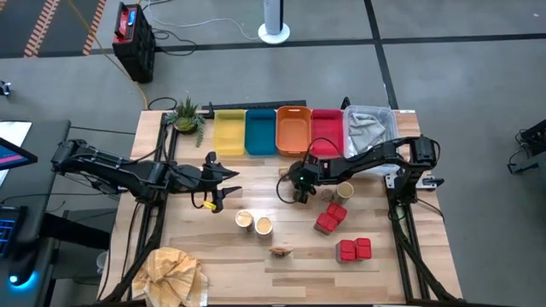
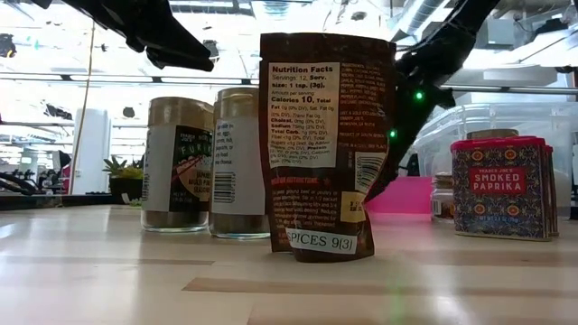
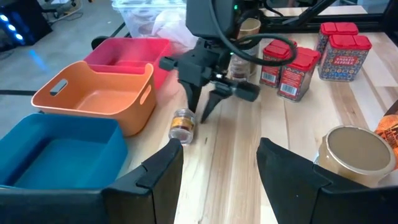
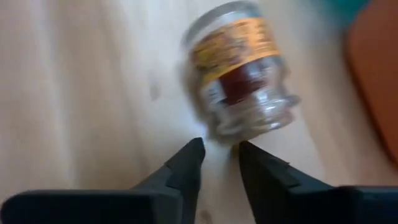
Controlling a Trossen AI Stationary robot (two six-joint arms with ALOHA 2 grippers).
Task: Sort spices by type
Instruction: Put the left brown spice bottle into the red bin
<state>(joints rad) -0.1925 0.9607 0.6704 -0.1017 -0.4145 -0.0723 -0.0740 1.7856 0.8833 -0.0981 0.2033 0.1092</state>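
On the bench (image 1: 256,264), before the orange tray (image 3: 93,96) along its far edge, the right pincer (image 3: 202,102), partly open and empty, hovers beside 1 tiny jar (image 3: 182,124) lying toppled, while the left pincer (image 3: 217,168) waits open, farther off.

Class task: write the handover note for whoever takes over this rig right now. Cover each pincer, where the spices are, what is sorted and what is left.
Right pincer: open, empty, tips just right of a small jar lying on its side beside the orange tray.
Left pincer: open, empty, waiting mid-table.
Spices: three round tubs, a tan packet and four red tins stand on the table.
Done: yellow, blue, orange and red trays look empty.
Left: all sorting.
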